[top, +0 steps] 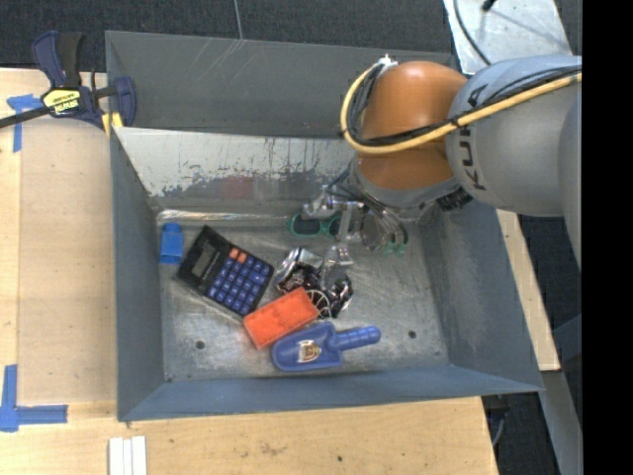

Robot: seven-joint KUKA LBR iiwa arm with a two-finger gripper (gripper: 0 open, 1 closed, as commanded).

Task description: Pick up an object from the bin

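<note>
1. Bin (138,295): nothing seen lifted clear; pick judged not yet done.
2. Arm (514,146) reaches in; hand (343,237) low at rear centre. Cannot tell how open it is, or whether it has anything.
3. Calculator (226,270), blue scoop (321,346) and orange block (282,317) lie loose on the floor.
4. Nearest the hand: black-and-white tangle (318,285) just in front, green piece (307,226) beside it.

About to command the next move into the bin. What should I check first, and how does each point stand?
1. Gripper inside grey metal bin, clear of its walls: ok.
2. Black-and-white tangled item nearest the gripper, uncovered: ok.
3. Orange rectangular block crowds that tangle, touching it: not ok.
4. Small green thing by the gripper, contact: cannot tell.
5. Black calculator with blue keys lies apart, toward the view's left: ok.
</note>
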